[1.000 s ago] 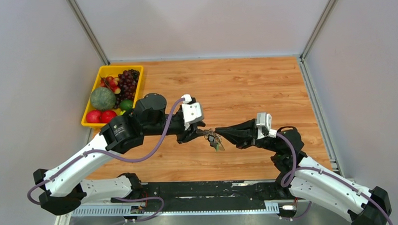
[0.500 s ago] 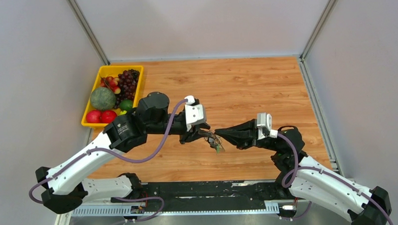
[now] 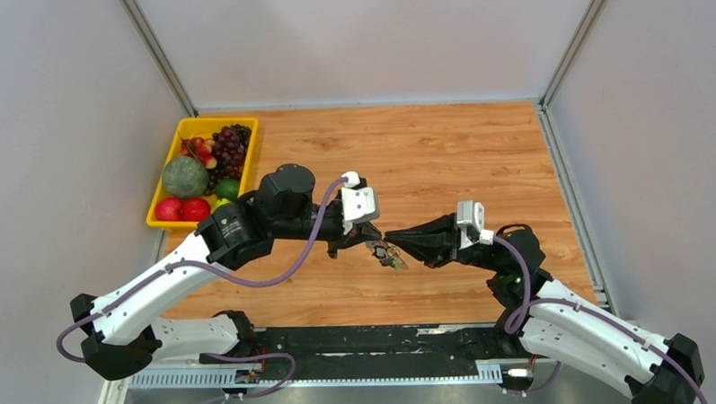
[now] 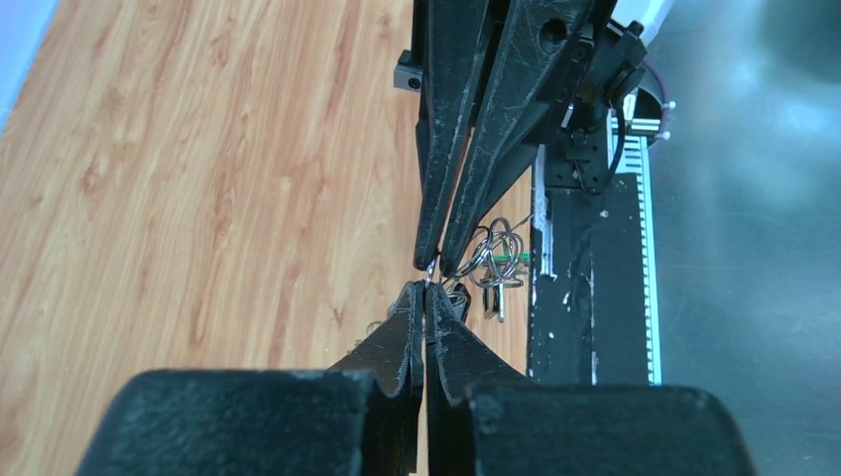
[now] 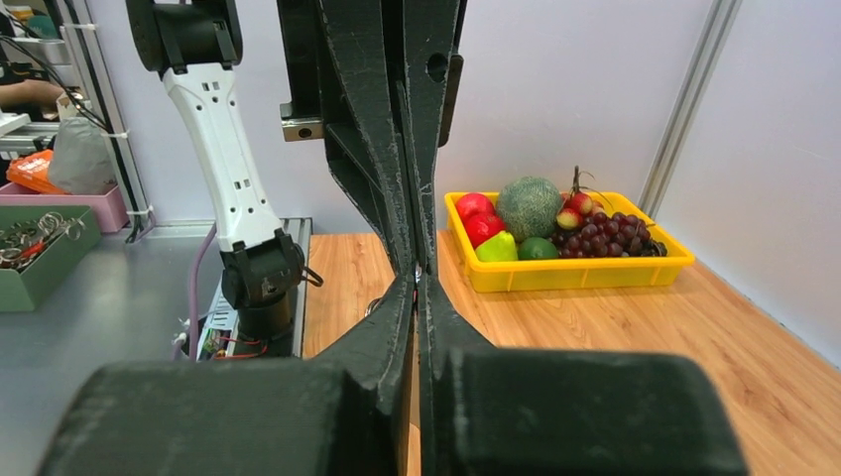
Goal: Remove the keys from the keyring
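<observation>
My left gripper [image 4: 424,291] is closed, fingers pressed flat together, and its tip sits nose to nose with the right gripper [image 4: 439,265], which is also closed. A thin strand of the keyring [image 4: 493,248] shows right where the two tips meet. The right gripper is clamped on that strand, and the rest of the ring hangs just beside its tip. Whether the left gripper actually pinches the wire or only touches it, I cannot tell from either wrist view.

The keyring hangs in the air, clear of the surface [image 3: 443,154], as a tangle of silvery loops. A small green tag [image 4: 509,258] lies in the middle of it, and the keys [image 4: 500,296] dangle from its lower side. They are too small here for me to count them or make out their heads.

From above, both arms reach in towards the keyring from opposite sides. A yellow tray [image 3: 210,121] sits well away to the far left of the keyring, holding a melon [image 3: 185,177], dark grapes [image 3: 232,142] and other fruit.
</observation>
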Robot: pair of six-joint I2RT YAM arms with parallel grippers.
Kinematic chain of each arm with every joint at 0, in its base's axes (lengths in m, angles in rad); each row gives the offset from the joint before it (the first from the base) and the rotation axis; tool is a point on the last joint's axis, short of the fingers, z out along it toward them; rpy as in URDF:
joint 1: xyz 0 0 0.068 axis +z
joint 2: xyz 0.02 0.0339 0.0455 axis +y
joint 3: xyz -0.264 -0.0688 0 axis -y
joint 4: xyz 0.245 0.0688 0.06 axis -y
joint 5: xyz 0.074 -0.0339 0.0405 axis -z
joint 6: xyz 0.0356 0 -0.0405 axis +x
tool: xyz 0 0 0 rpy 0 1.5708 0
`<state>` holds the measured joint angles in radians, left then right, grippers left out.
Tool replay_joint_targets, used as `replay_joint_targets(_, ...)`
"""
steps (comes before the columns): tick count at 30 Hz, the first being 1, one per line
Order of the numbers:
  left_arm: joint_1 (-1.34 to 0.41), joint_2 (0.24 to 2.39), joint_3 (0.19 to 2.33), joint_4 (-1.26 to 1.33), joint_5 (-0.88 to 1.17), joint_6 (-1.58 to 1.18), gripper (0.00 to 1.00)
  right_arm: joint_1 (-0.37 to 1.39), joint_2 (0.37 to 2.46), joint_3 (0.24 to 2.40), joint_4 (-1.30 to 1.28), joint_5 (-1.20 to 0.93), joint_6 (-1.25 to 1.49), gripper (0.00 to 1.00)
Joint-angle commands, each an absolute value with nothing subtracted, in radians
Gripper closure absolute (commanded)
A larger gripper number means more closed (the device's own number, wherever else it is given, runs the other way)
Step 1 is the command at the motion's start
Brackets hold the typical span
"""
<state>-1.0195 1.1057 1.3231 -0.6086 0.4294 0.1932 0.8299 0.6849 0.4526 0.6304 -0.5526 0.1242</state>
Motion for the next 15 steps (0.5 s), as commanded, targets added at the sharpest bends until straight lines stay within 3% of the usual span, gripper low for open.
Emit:
replay_joint_targets(1,-1.021,1.129,1.372,-0.639,0.393,0.170,1.00,0.834,0.668,0.521,0.583,-0.504,0.085,0.90)
replay_joint_targets(4,-1.022,1.158,1.406,-0.695,0.348,0.111,1.00,0.834,0.656,0.525,0.512,-0.464,0.072,0.67)
replay_joint_targets(6,-1.020,1.187,1.431,-0.737,0.317,0.068,1.00,0.834,0.641,0.525,0.475,-0.435,0.062,0.58)
replay_joint_targets(13,-1.020,1.303,1.526,-0.896,0.198,-0.068,1.00,0.834,0.578,0.511,0.352,-0.386,0.037,0.36)
replay_joint_targets(15,-1.020,1.330,1.551,-0.930,0.183,-0.093,1.00,0.833,0.578,0.506,0.320,-0.394,0.032,0.35)
